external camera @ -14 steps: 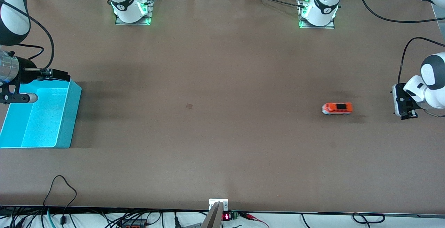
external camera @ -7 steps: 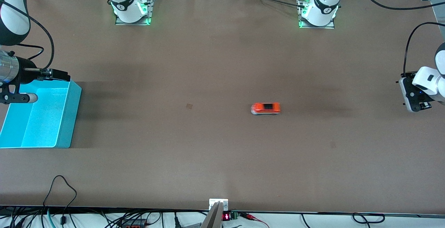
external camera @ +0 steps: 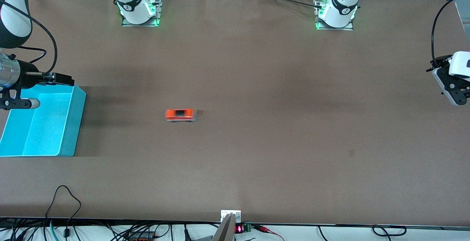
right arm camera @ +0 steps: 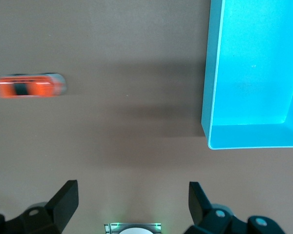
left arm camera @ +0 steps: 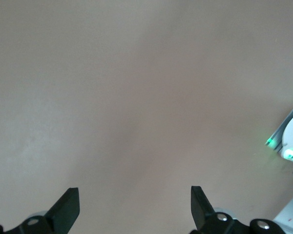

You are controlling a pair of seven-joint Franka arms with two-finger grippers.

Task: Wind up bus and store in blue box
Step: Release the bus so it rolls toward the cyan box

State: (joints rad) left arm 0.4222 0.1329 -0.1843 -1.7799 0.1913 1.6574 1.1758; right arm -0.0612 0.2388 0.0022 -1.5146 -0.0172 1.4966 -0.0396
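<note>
A wide, matte brown worktop (external camera: 257, 68) fills nearly the whole front view, its surface plain apart from soft dark shadows and a small darker square mark (external camera: 200, 112) near the middle. Loose black cables (external camera: 64, 200) trail over the edge nearest the front camera, where a small red digital display (external camera: 238, 229) glows.

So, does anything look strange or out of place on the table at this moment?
Only the bus: it appears smeared, alone on the open table, held by no gripper and apart from the blue box. The right gripper is open over the box's end; the left gripper is open at its own end.
</note>
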